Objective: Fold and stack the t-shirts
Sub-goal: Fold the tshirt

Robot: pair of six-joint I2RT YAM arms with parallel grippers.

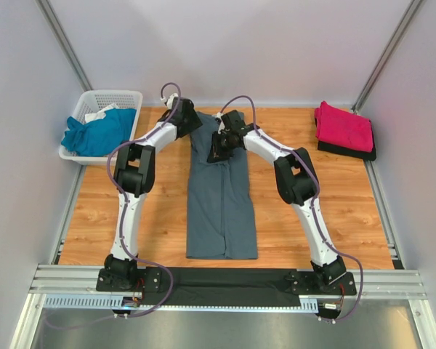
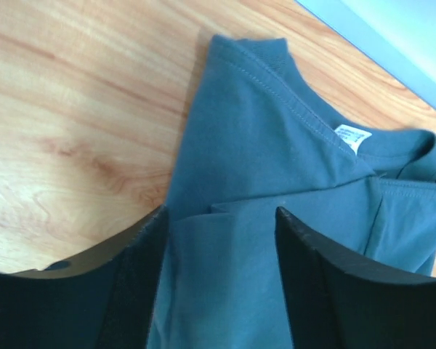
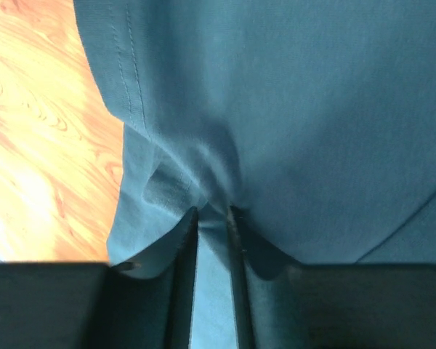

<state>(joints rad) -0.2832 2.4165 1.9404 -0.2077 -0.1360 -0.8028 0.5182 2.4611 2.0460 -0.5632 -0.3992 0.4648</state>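
Note:
The dark slate-grey t-shirt (image 1: 221, 211) lies in the middle of the table, folded lengthwise into a long strip with its collar at the far end. My left gripper (image 1: 187, 123) hovers open over the collar end; in the left wrist view (image 2: 221, 218) its jaws stand wide apart over the grey cloth (image 2: 261, 138), with the neck label (image 2: 352, 136) showing. My right gripper (image 1: 219, 149) is slightly open over the grey shirt's cloth (image 3: 312, 109) near the middle of its width, its fingers (image 3: 182, 276) nearly together. The magenta t-shirt (image 1: 344, 126) lies folded at the back right. The teal t-shirt (image 1: 98, 132) lies crumpled in the basket.
The white lattice basket (image 1: 112, 94) stands at the back left corner. A dark folded garment (image 1: 347, 151) lies under the magenta shirt. Bare wood table (image 1: 312, 211) shows on both sides of the grey shirt. Grey walls enclose the table.

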